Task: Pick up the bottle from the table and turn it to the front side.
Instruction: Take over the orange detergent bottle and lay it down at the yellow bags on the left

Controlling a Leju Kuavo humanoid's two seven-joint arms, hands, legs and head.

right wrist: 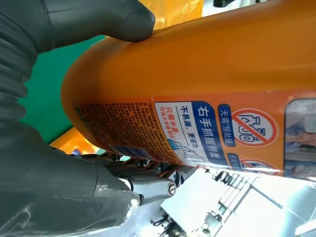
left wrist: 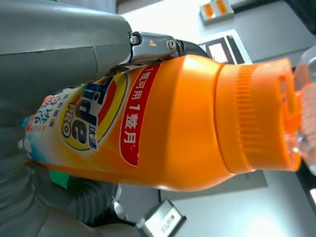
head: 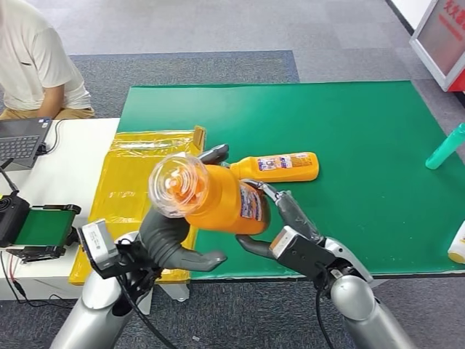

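Observation:
An orange detergent bottle (head: 222, 198) with a clear cap hangs above the front edge of the green mat (head: 351, 138), cap end tipped toward me. My left hand (head: 167, 238) is open around it near the cap, and my right hand (head: 288, 227) grips its base end. In the left wrist view the front label with the brand logo on the bottle (left wrist: 175, 123) shows between the thumb (left wrist: 56, 49) and the fingers. In the right wrist view the bottle's (right wrist: 209, 69) back label with small print shows, held under the thumb (right wrist: 93, 22).
A second orange bottle (head: 280, 166) lies on the mat just behind the held one. A teal bottle (head: 447, 146) and a white one (head: 458, 246) sit at the right edge. A yellow bag (head: 134, 182) lies to the left. A person (head: 33, 65), a laptop (head: 22, 138) and a black device (head: 38, 229) are at the white table.

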